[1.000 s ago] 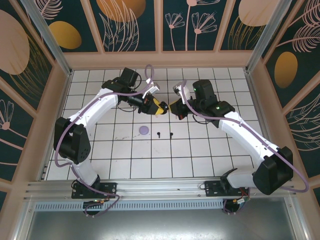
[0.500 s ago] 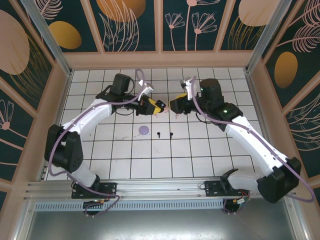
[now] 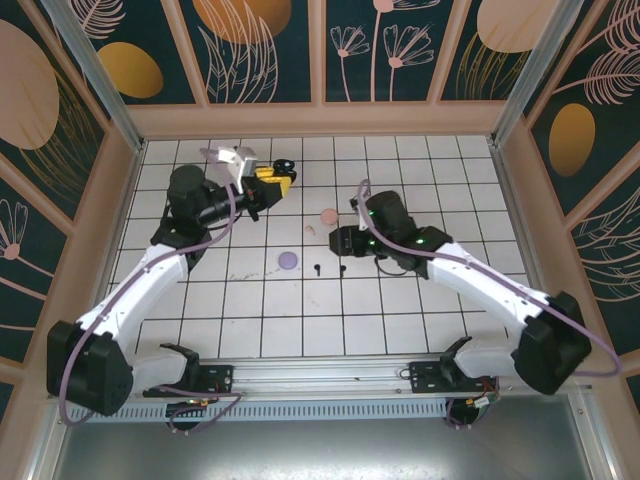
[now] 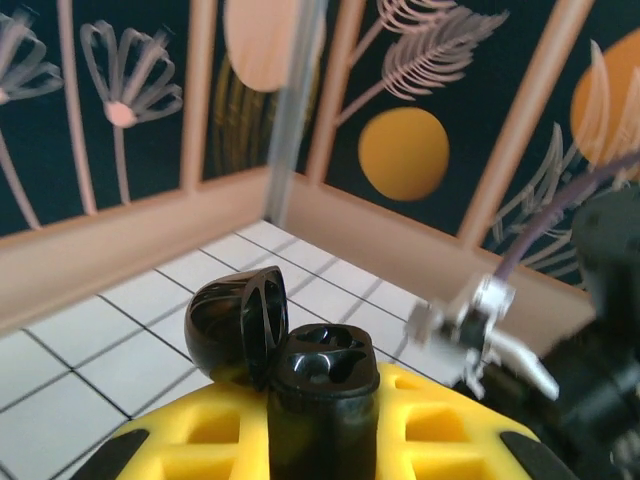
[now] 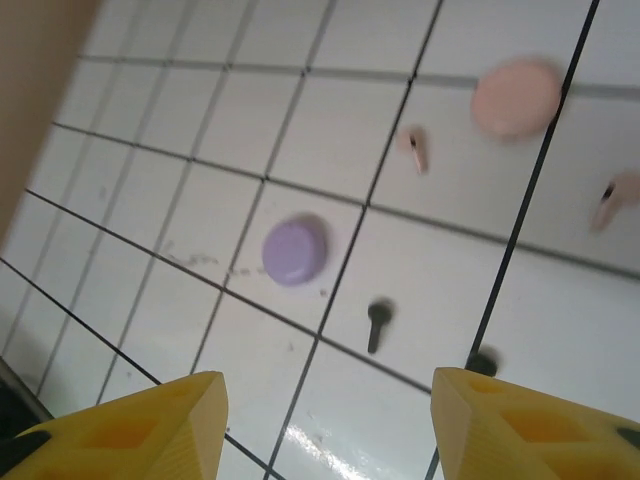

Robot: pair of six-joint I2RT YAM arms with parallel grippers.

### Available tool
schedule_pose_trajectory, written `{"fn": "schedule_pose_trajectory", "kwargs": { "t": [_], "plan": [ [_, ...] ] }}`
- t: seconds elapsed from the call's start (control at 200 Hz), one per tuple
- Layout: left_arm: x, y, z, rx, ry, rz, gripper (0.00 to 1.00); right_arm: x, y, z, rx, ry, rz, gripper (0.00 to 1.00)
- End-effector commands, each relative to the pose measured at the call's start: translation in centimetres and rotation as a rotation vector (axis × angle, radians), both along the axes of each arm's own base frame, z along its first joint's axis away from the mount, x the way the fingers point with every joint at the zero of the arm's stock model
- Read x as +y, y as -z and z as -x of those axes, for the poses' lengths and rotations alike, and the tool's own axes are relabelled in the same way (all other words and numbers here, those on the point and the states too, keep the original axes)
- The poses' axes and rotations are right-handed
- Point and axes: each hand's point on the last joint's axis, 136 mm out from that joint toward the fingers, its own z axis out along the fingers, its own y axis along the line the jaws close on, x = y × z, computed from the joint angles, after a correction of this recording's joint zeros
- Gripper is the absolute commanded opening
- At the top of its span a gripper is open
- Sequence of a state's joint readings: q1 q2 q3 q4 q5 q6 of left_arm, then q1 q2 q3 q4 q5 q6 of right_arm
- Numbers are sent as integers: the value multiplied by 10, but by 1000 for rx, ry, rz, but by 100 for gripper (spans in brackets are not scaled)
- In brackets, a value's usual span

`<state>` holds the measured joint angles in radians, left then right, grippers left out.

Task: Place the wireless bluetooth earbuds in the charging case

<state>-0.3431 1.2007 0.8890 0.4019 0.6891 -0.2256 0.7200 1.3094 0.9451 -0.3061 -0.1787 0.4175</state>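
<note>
Earbud nearest the claw: a black earbud [image 5: 376, 322] lies loose on the white tiled floor [image 5: 180, 200], just ahead of the right gripper [image 5: 327, 400] and roughly centred between its two yellow fingers.
Right claw: spread wide and empty, hanging well above the tiles.
Second black earbud [image 5: 483, 360]: on a grout line just beside the first, nearer the right-hand finger.
Left claw: the left gripper [image 4: 320, 450] is pressed together on the body of the black charging case [image 4: 320, 375], raised off the floor near the far left wall with its lid hinged back. The two wells look unfilled, though dark on dark is hard to read.
Further out: a purple round case [image 5: 295, 250] lies closed beside the black pair. A pink round case [image 5: 516, 97] lies beyond, with a pink earbud [image 5: 413, 148] near it.
Handling: likely very light, rigid, glossy plastic. It could skid or flip under a fingertip.
Where to hold: probably across the bulb or upper stem, closing slowly so the stem stays free to drop into a well.
</note>
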Motion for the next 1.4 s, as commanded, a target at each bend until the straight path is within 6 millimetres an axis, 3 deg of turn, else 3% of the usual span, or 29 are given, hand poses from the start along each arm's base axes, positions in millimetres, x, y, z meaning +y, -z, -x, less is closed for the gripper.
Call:
{"fn": "schedule_pose_trajectory", "kwargs": {
  "t": [0.0, 0.23, 0.35, 0.455, 0.661, 1.076, 1.391],
  "plan": [
    [22, -36, -3, -130, -153, 98, 0, 3, 28, -5, 65, 101, 64, 56],
    [39, -43, 14, -271, -226, 101, 0, 16, 83, -10, 167, 131, 248, 51],
    [55, -48, 29, -375, -291, 158, 0, 27, 99, -10, 171, 121, 324, 50],
    [70, -46, 25, -351, -389, 179, 0, 36, 109, -11, 180, 114, 365, 49],
    [82, -35, 10, -220, -470, 221, 0, 44, 123, -15, 189, 129, 433, 48],
    [88, -25, 12, -192, -487, 270, 0, 56, 142, -16, 194, 116, 516, 46],
    [88, -20, 14, -189, -490, 262, 0, 55, 153, -12, 210, 125, 542, 42]
  ]
}}
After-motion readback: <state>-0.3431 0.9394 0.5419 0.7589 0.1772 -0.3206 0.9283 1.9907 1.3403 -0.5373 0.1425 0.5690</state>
